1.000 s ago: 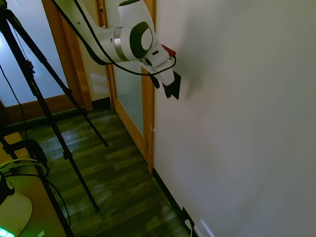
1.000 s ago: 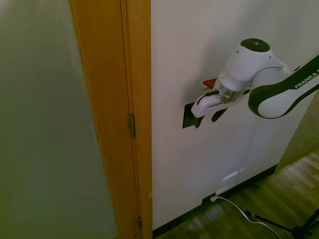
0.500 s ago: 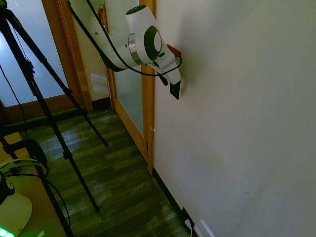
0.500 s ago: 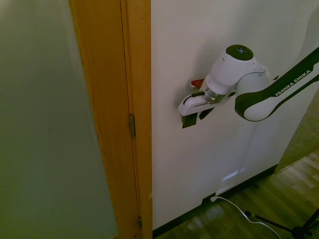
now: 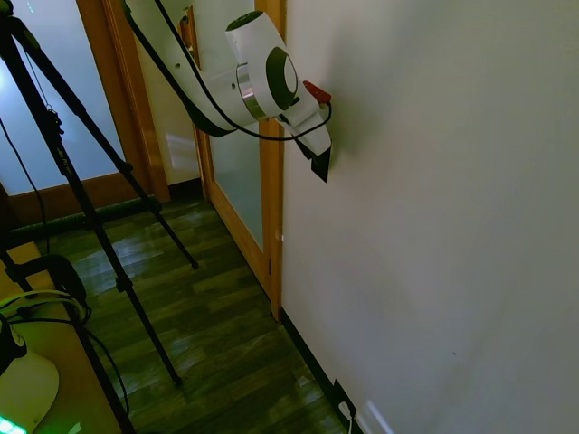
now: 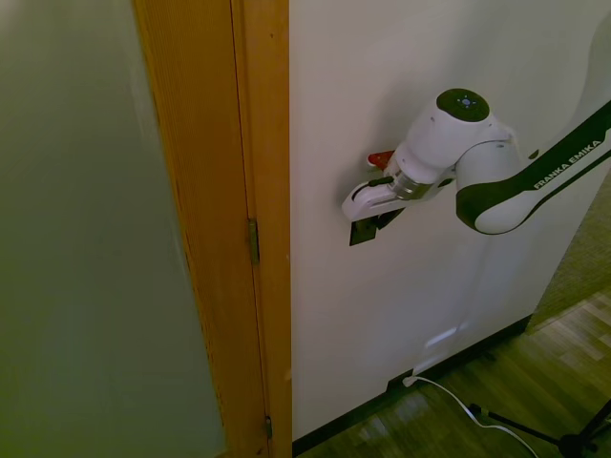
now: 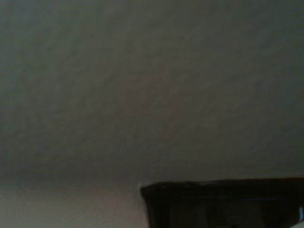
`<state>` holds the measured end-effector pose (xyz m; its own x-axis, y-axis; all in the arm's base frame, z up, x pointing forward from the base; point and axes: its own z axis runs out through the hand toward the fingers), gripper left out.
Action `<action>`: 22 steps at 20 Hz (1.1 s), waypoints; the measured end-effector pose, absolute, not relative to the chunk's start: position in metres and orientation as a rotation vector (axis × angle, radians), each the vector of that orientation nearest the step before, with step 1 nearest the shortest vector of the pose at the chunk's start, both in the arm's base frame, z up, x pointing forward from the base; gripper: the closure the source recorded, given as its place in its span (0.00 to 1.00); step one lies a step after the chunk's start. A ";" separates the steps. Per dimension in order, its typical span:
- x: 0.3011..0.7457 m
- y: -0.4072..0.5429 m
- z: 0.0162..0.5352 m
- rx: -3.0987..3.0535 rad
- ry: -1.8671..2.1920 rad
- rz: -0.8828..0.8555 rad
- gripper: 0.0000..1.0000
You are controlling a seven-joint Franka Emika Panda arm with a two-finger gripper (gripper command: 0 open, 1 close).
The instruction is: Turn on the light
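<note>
Black switch (image 6: pixel 361 232) sits on the wall, touching the claw (image 6: pixel 368 215)

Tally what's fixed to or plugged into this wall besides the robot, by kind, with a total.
Black switch plates: 1, the switch plate at the gripper
Dark sockets at the baseboard: 1, the socket
White plugs: 1, the plug in that socket
Total: 3
</note>
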<state>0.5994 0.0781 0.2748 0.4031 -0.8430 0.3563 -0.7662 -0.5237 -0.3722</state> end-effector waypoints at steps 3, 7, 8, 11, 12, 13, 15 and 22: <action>0.599 0.079 0.275 -2.497 1.446 -0.781 1.00; 0.597 0.079 0.274 -2.496 1.446 -0.796 1.00; 0.597 0.078 0.274 -2.494 1.448 -0.798 1.00; 0.596 0.081 0.276 -2.488 1.434 -0.807 1.00; 0.595 0.082 0.276 -2.489 1.432 -0.812 1.00; 0.595 0.082 0.276 -2.488 1.432 -0.816 1.00; 0.594 0.083 0.276 -2.487 1.434 -0.824 1.00; 0.576 0.092 0.305 -2.423 1.413 -0.955 0.00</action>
